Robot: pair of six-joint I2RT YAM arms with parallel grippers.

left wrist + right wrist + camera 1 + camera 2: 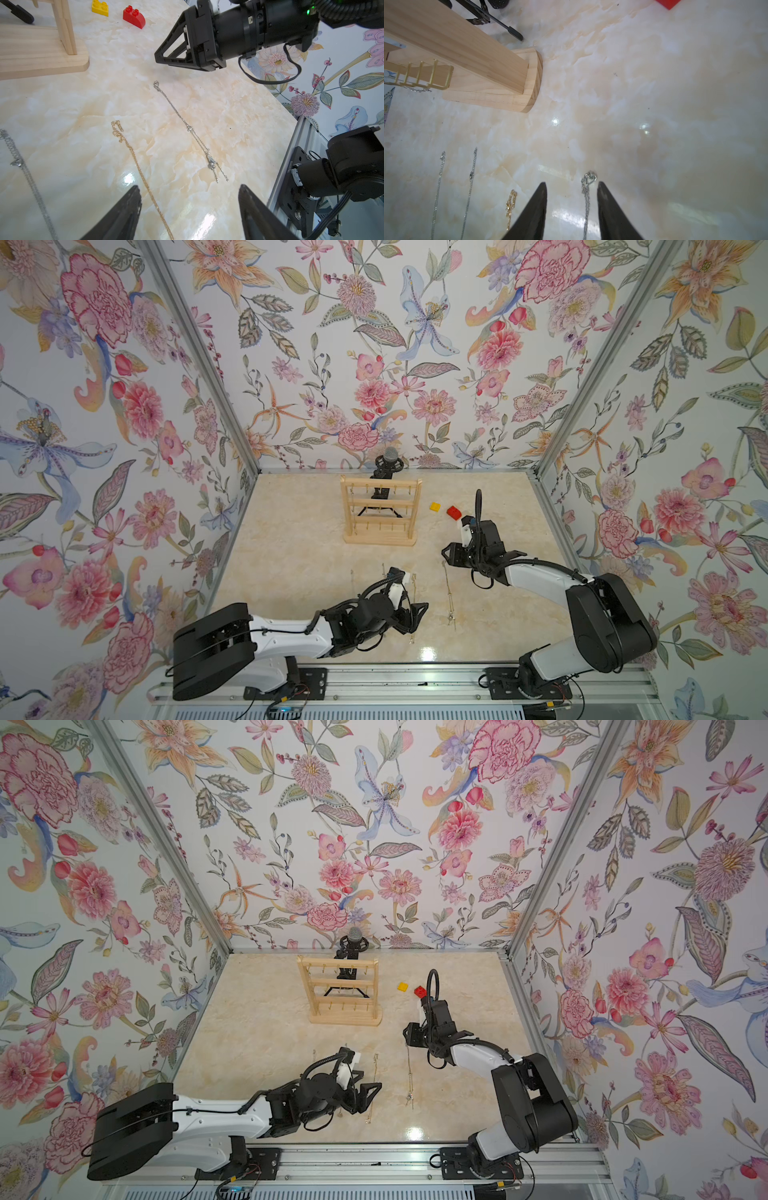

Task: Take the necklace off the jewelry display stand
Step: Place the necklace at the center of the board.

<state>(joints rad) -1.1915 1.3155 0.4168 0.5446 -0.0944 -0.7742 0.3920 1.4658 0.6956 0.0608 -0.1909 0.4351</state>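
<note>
Table point(291, 539): marble, floral walls around.
Stand point(382, 502): upright at back, far from both grippers.
Right gripper point(571, 182): jaws apart, nothing clamped.
Left gripper point(189, 185): jaws wide, empty.
Necklace point(586, 205): flat on table, end between right jaws.
Next: I'd lift straight up, avoiding snags.

Robot test booth, floral-papered walls point(374, 344), aluminium frame point(203, 360), marble-look tabletop point(291, 539)
</note>
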